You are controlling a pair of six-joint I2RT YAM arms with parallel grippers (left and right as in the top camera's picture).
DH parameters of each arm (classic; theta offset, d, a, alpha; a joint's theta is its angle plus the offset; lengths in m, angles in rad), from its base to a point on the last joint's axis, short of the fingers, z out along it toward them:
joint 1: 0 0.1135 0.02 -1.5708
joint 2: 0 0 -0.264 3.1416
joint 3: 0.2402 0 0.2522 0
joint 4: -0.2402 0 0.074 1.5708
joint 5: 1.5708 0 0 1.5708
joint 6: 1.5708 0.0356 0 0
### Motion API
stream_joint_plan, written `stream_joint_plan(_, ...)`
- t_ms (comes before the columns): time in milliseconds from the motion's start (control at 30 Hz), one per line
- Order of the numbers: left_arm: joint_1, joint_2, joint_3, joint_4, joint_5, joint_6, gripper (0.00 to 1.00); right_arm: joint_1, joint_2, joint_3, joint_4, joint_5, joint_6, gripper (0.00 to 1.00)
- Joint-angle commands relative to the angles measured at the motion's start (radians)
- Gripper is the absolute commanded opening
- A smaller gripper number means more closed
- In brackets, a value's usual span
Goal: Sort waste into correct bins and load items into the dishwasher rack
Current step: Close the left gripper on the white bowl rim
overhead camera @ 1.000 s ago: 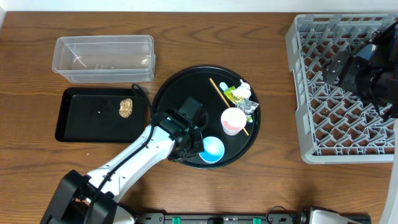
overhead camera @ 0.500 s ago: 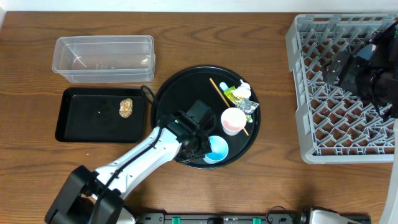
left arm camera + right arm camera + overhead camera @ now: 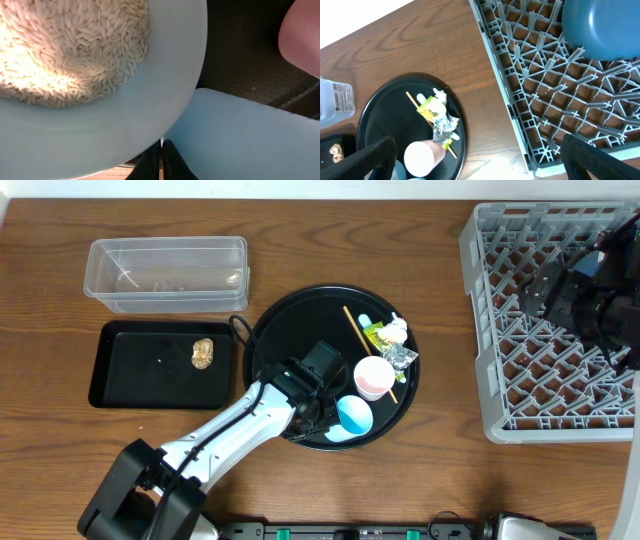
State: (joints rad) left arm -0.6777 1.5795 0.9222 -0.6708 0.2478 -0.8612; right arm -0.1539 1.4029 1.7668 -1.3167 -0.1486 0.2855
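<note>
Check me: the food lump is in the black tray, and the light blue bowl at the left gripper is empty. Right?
Not quite. The bowl is not empty: the left wrist view shows loose white rice heaped in it. The rest holds: the lump lies in the black tray.

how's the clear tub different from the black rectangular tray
The clear tub is see-through with tall walls; the black tray is opaque and shallow. The tray holds a brown food lump; the tub has none. Both are rectangular and similar in footprint.
</note>
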Motion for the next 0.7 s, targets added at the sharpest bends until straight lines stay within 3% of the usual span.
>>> stream_joint_plan(0, 0.006, 0.008, 0.000, -0.005, -0.033, 0.030, 0.07, -0.006, -0.010, 0.000, -0.001, 0.003, 0.013, 0.99)
stream_joint_plan(667, 0.010, -0.066, 0.047, -0.087, -0.084, 0.086, 0.07, -0.006, -0.010, 0.000, -0.002, 0.003, 0.013, 0.99)
